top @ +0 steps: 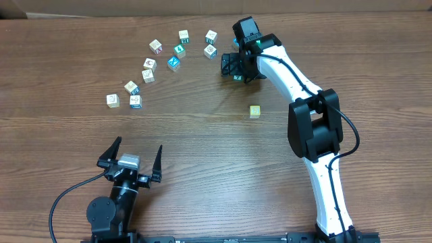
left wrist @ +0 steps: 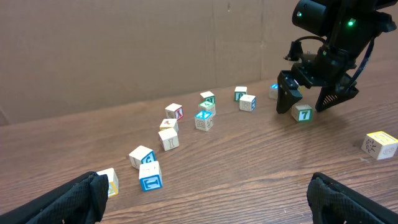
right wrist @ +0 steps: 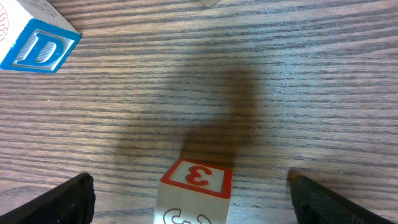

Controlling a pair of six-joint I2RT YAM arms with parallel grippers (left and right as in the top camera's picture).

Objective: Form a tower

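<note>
Right gripper [left wrist: 304, 104] is straddling a lone picture cube [left wrist: 302, 113] on the table [top: 202, 148], fingers spread clear of it, while left gripper [top: 138, 147] is sitting wide open, holding nothing.

Overhead looks straight down on the whole table [top: 202, 135]. Left wrist looks low across it at the scattered cubes [left wrist: 203, 122] seen upper-centre overhead; right wrist looks down closely on one cube [right wrist: 196, 186].
</note>
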